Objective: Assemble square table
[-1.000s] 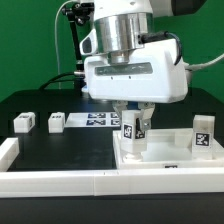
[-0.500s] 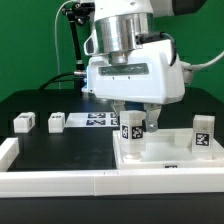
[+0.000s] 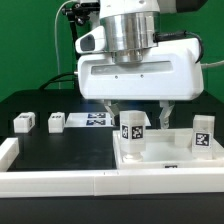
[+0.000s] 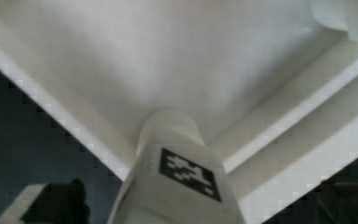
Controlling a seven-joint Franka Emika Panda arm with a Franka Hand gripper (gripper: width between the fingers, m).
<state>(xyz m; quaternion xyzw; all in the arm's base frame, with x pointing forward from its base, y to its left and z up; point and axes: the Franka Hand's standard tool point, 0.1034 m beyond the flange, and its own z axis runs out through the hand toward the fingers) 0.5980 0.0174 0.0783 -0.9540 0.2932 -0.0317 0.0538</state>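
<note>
The square table's white slab (image 3: pixel 165 152) lies at the exterior view's right. One tagged leg (image 3: pixel 131 128) stands upright on it near its left corner. My gripper (image 3: pixel 139 118) hangs over this leg, open, one finger on each side and clear of it. In the wrist view the same leg (image 4: pixel 176 165) rises from the slab (image 4: pixel 176 60) between my dark fingertips (image 4: pixel 51 200), and the gripper (image 4: pixel 194 208) holds nothing. A second leg (image 3: pixel 203 133) stands on the slab's right side. Two loose legs (image 3: pixel 22 122) (image 3: pixel 56 121) rest on the black table at left.
The marker board (image 3: pixel 97 119) lies flat to the right of the loose legs. A long white border rail (image 3: pixel 60 181) runs along the front, with a short one (image 3: pixel 8 150) at the left edge. Cables and the arm's base stand at the back.
The jaws have opened and let go of the upright leg, which stays standing on the slab. The hand has turned to face the exterior camera squarely.
</note>
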